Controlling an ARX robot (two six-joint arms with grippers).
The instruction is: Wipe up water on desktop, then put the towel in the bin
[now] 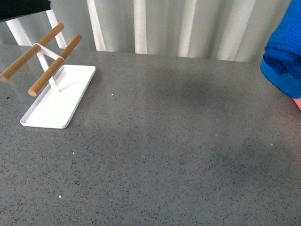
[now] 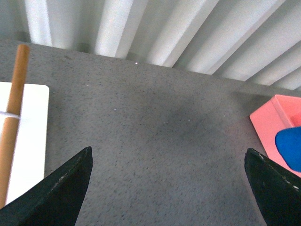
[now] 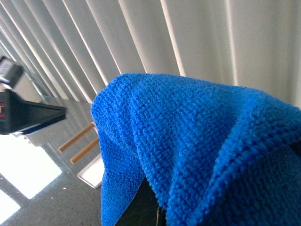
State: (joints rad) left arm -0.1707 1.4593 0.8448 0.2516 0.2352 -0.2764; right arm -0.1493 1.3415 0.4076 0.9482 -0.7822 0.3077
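Over on your right, the right claw (image 3: 143, 211) is buried under the towel (image 3: 197, 150). Only a dark sliver shows beneath the blue cloth, so you cannot tell whether its jaws are clamped or apart. From the front camera, that towel hangs in the air at the far right edge, bunched and fuzzy, lifted clear of the desktop (image 1: 178, 155).

Your left claw (image 2: 169, 188) is spread wide, both black fingertips (image 2: 66, 188) well apart with nothing between them, hovering over bare grey stone. From that wrist camera you see the towel's blue edge above the pink bin (image 2: 275, 125), which stands on the desktop's right side; whether cloth touches bin, you cannot tell.

Further out, on the left, the white tray (image 1: 61, 103) lies flat on the desktop, its two wooden rods (image 1: 54, 66) raised above it at a slant, well apart from the bin. Behind everything, white vertical blinds (image 1: 164, 26) run along the desktop's far edge.
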